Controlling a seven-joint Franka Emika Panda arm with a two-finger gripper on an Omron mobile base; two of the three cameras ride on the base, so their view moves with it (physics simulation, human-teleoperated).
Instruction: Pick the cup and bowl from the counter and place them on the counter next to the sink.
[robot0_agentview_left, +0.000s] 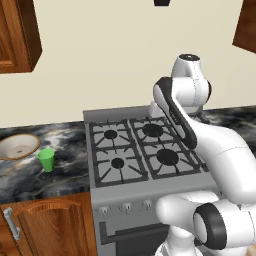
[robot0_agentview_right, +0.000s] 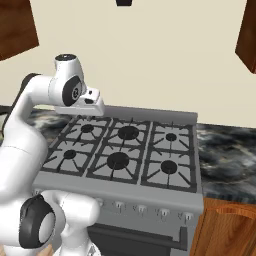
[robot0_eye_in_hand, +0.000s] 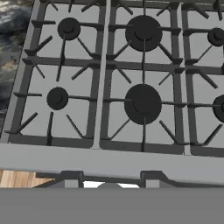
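The small green cup (robot0_agentview_left: 47, 160) stands upright on the black marble counter (robot0_agentview_left: 70, 135), left of the stove. Just behind it to the left lies the tan bowl (robot0_agentview_left: 19, 146), cream inside, cut off by the frame's edge. My gripper (robot0_eye_in_hand: 110, 178) hovers above the stove's front edge, well to the right of both and touching neither. Its two dark fingertips (robot0_eye_in_hand: 70, 177) stand apart with nothing between them, so it is open. In the right base view my hand (robot0_agentview_right: 90, 101) hangs over the stove's back left corner. The sink is out of view.
A grey gas stove (robot0_agentview_left: 135, 145) with several black burners lies under the arm. Counter continues right of the stove (robot0_agentview_right: 225, 150). Wooden wall cabinets (robot0_agentview_left: 17, 35) hang at the upper left, and a base cabinet door (robot0_agentview_left: 50, 230) sits below the cup.
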